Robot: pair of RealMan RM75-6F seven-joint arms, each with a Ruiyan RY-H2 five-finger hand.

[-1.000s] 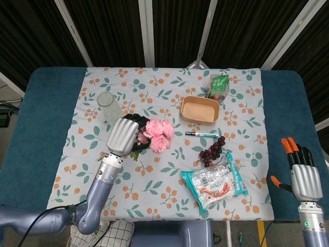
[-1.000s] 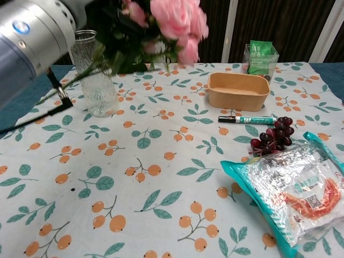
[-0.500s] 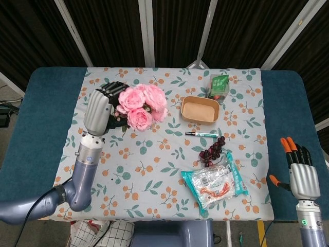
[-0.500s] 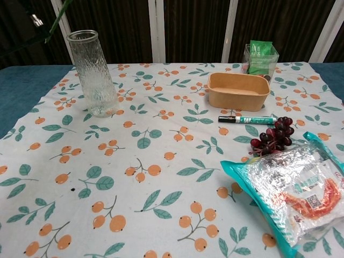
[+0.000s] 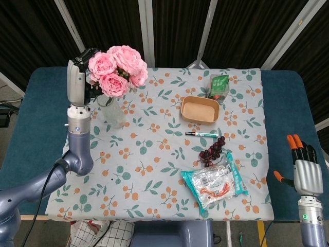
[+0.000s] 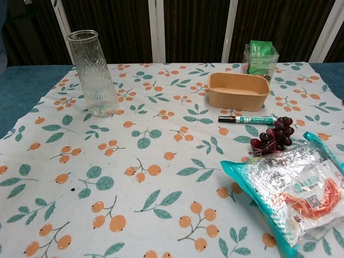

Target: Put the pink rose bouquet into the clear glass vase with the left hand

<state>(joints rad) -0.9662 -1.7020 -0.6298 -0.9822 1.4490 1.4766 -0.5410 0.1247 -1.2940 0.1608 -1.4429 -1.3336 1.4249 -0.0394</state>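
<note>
In the head view my left hand (image 5: 78,76) is raised high at the back left and grips the pink rose bouquet (image 5: 117,66) by its stems, blooms upward. The bouquet hangs above the clear glass vase (image 5: 114,111), which stands upright on the floral cloth and is partly hidden behind the flowers. The chest view shows the vase (image 6: 94,73) upright at the left with nothing inside it; the bouquet and left hand are out of that frame. My right hand (image 5: 305,171) hovers low over the table's right edge, fingers extended, holding nothing.
A tan paper bowl (image 5: 200,109), a green packet (image 5: 219,85), a marker pen (image 5: 201,134), dark grapes (image 5: 213,150) and a snack bag (image 5: 216,181) lie on the right half of the cloth (image 5: 154,170).
My left hand has lifted the bouquet from the middle of the cloth up and to the back left, over the vase. The right hand has barely moved.
</note>
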